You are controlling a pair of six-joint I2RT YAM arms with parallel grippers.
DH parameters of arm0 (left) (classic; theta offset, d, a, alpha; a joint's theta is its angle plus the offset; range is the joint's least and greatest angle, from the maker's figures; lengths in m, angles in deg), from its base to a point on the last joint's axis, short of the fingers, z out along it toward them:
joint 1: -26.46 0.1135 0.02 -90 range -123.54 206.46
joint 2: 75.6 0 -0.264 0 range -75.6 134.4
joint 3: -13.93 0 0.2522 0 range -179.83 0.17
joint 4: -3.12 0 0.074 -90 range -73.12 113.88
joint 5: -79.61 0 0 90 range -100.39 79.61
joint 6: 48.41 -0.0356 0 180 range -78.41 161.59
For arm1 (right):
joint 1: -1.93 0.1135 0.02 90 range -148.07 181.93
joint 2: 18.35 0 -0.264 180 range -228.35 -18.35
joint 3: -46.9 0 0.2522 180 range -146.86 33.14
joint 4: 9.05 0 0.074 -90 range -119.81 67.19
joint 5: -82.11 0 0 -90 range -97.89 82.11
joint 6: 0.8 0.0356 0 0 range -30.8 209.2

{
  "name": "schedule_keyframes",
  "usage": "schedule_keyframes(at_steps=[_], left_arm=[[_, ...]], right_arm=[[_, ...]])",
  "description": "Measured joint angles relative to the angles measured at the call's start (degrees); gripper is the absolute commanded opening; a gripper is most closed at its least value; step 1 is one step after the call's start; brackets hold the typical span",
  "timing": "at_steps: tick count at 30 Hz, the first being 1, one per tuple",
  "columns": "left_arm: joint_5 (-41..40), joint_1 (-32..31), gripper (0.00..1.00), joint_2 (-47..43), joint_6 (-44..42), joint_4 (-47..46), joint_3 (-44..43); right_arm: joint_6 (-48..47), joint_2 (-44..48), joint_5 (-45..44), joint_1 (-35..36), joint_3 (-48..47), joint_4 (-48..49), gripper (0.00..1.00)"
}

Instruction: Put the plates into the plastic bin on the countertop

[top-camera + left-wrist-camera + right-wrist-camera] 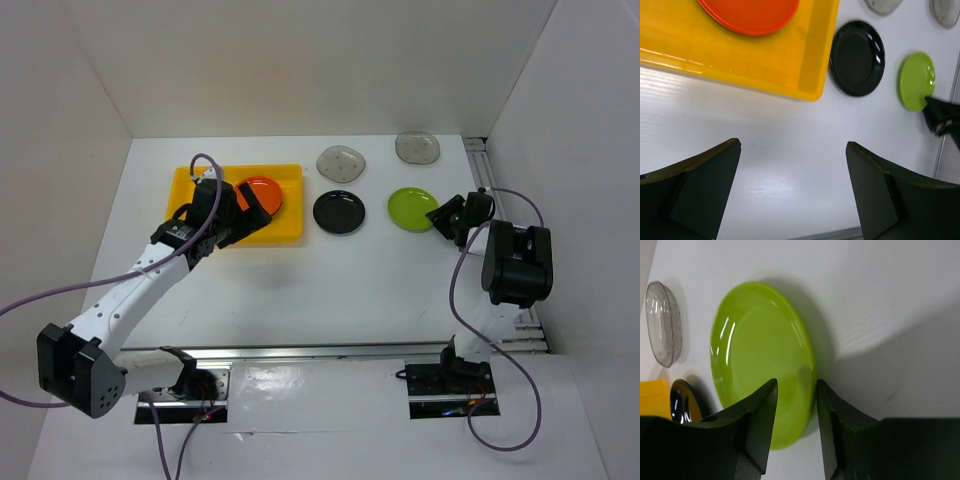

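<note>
The orange plate (264, 192) (752, 15) lies in the yellow plastic bin (195, 182) (740, 60). My left gripper (245, 212) (793, 145) hovers open over the bin's near edge, with only white countertop between its fingers. The black plate (339, 211) (857, 57) and the lime-green plate (410, 207) (760, 350) rest on the countertop. Two grey plates (341, 162) (417, 147) sit behind them. My right gripper (442, 216) (796, 382) straddles the green plate's right rim, one finger over its inside and one outside. Its jaws stand narrowed with a gap still showing.
White walls close the countertop on the left, back and right. An aluminium rail (482, 172) runs along the right side and another (330, 352) along the front by the arm bases. Purple cables loop from both arms.
</note>
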Motion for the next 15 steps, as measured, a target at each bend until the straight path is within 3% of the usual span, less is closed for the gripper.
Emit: schedule_keyframes(at_steps=[2,5,6,7,12,15], left_arm=[[0.66,-1.73,1.00,-0.28,-0.39,0.02,1.16],[1.14,-3.26,1.00,-0.28,-1.14,-0.13,2.69],[1.36,-3.52,1.00,-0.28,-1.20,-0.22,3.19],[1.60,-3.76,1.00,-0.28,-1.29,-0.42,3.69],[4.50,-5.53,1.00,-0.11,-2.51,-4.70,6.29],[6.25,-8.61,1.00,0.74,-2.73,-9.75,7.26]], right_arm=[[0.87,-2.71,0.79,0.00,-2.56,0.68,0.40],[1.14,-4.79,0.98,-0.15,-4.31,0.79,0.19],[1.33,-5.27,1.18,-0.15,-4.61,0.68,0.05],[1.64,-5.70,1.46,-0.35,-4.90,0.55,0.00],[2.86,-4.26,1.42,-0.33,-4.04,-0.74,0.00],[3.06,3.39,-2.78,1.53,0.17,-6.34,0.00]])
